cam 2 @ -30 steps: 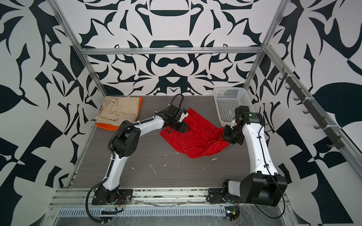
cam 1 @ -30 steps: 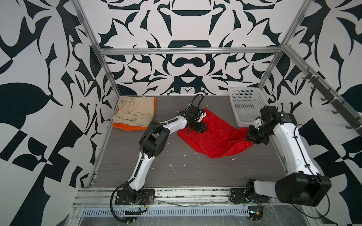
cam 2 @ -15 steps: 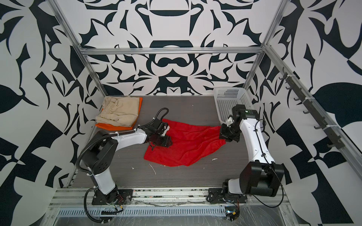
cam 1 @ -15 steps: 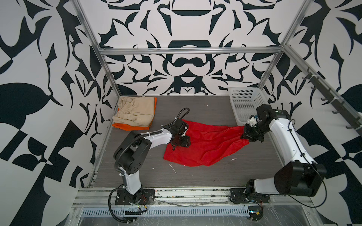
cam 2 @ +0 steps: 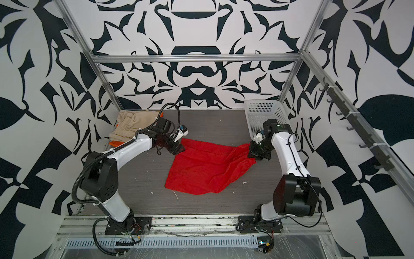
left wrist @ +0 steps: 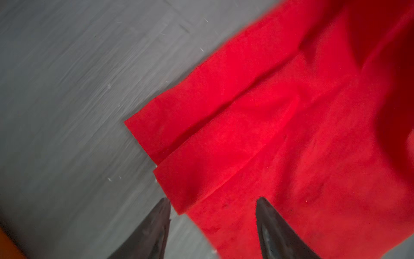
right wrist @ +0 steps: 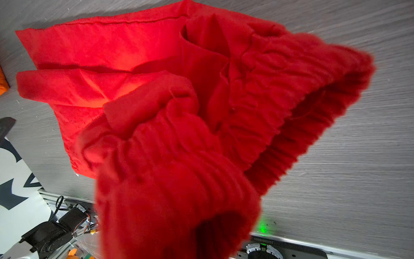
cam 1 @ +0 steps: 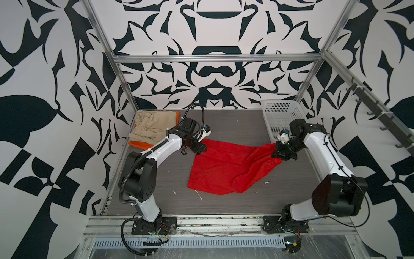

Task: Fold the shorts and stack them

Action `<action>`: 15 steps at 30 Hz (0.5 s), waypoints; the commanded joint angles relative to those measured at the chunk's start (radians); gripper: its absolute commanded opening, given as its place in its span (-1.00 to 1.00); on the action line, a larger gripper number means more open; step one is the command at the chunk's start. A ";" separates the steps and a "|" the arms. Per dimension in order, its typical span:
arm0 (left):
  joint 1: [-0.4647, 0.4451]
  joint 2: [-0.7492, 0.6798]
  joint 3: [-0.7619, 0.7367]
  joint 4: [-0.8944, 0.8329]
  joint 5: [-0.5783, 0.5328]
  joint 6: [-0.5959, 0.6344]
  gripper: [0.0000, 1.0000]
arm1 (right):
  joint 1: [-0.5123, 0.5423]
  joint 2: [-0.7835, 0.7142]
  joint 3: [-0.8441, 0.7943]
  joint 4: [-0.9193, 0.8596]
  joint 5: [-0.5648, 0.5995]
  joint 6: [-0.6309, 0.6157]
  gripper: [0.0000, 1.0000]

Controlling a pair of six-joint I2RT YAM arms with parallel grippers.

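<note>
Grey counter (cam 1: 235, 125), red textured shorts (cam 1: 226, 168) spread on it, right gripper (cam 1: 279, 154) clamped on waistband (right wrist: 179, 179), left gripper (left wrist: 214, 199) parted, empty, over corner

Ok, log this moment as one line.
left tool: open, over red shorts corner | right tool: shut on red shorts waistband | beige shorts: atop orange shorts | red shorts: not yet folded

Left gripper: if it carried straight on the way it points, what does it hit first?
Most likely the red shorts: the left gripper, jaws apart, points at their hem corner, with bare table just beside. How far above the cloth it sits is unclear.
</note>
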 commanded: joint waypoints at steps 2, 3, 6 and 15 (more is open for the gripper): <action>0.003 0.064 0.036 -0.056 0.039 0.446 0.30 | 0.000 -0.019 0.008 0.017 -0.023 -0.022 -0.96; 0.003 0.074 0.036 -0.039 0.038 0.491 0.31 | 0.000 -0.016 0.009 0.019 -0.025 -0.022 -0.96; 0.000 0.095 0.021 0.019 0.036 0.597 0.34 | 0.000 -0.011 0.010 0.017 -0.034 -0.023 -0.96; -0.009 0.178 0.036 0.041 -0.026 0.698 0.31 | 0.001 -0.015 0.011 0.016 -0.040 -0.028 -0.96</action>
